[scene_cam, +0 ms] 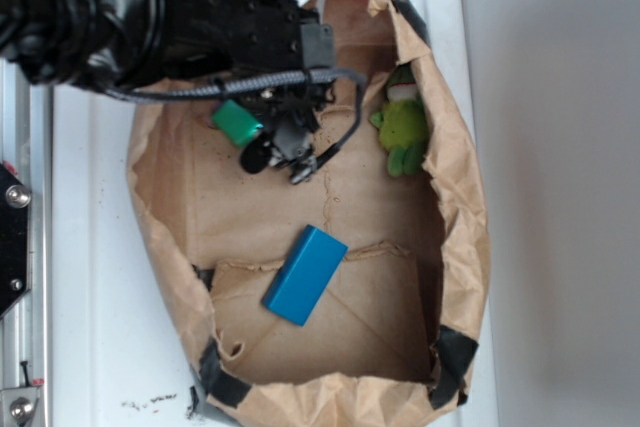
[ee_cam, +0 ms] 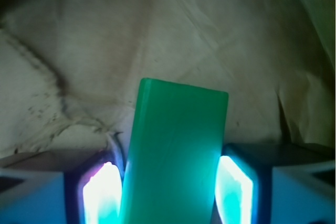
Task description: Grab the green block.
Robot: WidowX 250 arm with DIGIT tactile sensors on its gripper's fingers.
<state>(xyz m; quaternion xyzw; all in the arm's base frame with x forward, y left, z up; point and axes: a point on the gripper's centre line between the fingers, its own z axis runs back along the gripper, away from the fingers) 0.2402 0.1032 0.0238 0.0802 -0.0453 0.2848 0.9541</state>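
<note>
The green block is a smooth, flat bright green slab. In the wrist view the green block stands between the two glowing pads and touches both. My gripper is shut on it, over the upper left of the brown paper bag's floor. Creased brown paper shows behind the block in the wrist view. The black arm covers the bag's top left corner in the exterior view.
A blue rectangular block lies on the bag floor below the gripper. A lime-green plush toy sits against the bag's right wall. The bag's raised paper walls surround everything, on a white surface.
</note>
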